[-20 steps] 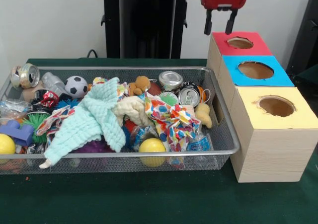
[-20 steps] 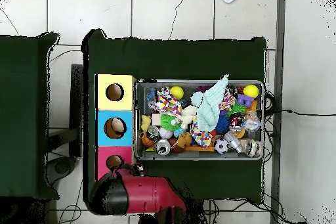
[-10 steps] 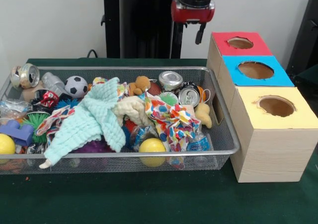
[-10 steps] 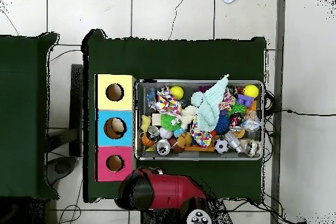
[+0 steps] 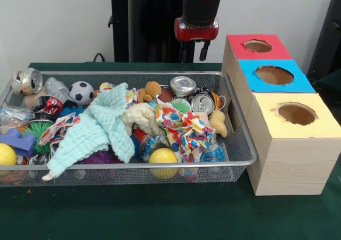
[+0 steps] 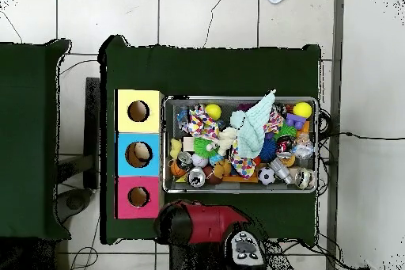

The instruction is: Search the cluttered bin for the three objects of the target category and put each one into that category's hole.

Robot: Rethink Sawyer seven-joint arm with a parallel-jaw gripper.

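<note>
My gripper (image 5: 194,51) hangs open and empty just behind the far rim of the wire bin (image 5: 133,165), above the back right part. The overhead view shows only the red arm (image 6: 202,223) beside the bin (image 6: 165,144). The bin holds silver cans (image 5: 183,85) (image 5: 202,101) (image 5: 31,81), a soccer ball (image 5: 81,92), yellow balls (image 5: 163,156) (image 5: 6,155), a mint knit cloth (image 5: 98,127) and a spotted cloth (image 5: 184,128). To the right stand the red box (image 5: 240,51), blue box (image 5: 250,83) and yellow box (image 5: 266,123), each with a round hole.
A small brown plush (image 5: 152,90), a blue plastic piece (image 5: 18,140), a spiky green ball (image 5: 37,129) and a clear bottle (image 5: 56,88) also lie in the bin. Something pale shows inside the blue box's hole (image 6: 138,154). A black stand (image 5: 152,27) rises behind.
The gripper has swung from above the red box leftward and lower, to behind the bin's far rim. It stays open. The bin's contents have not moved.
</note>
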